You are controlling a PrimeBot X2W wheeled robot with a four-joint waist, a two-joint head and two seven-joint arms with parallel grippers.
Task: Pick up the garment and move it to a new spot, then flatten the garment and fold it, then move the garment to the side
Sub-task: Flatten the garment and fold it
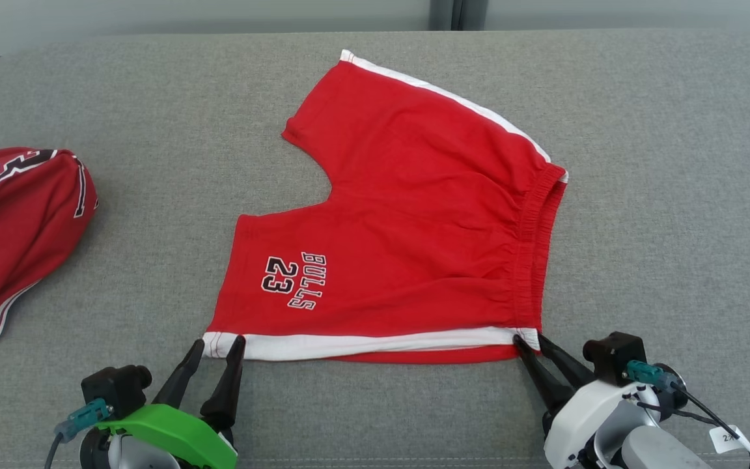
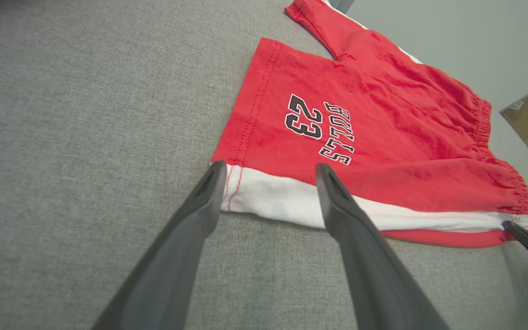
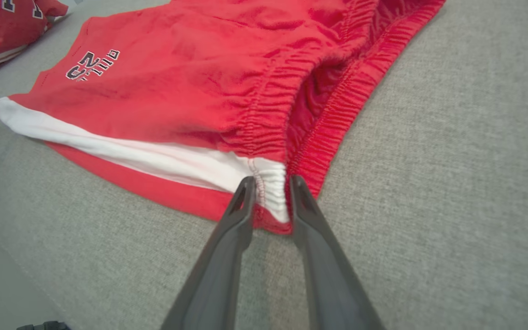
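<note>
Left jaws [image 1: 219, 345] gape at shorts' [image 1: 407, 215] hem; right jaws [image 1: 529, 341] pinch waistband corner.

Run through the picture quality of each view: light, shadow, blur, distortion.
Head view: soft even light, no glare, red shorts and grey cushion sharp, faint shadows. Left wrist view: wide-angle stretch, the near fingers loom large, weave crisp. Right wrist view: waistband in focus, far "23" print soft, bent by the lens.

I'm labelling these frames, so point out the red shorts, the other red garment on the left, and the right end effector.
red shorts [image 1: 407, 215]: head view, middle of the front panel.
second red garment [image 1: 17, 241]: head view, centre of the bundle.
right end effector [image 3: 271, 195]: right wrist view, between its fingertips at the waistband corner.
</note>
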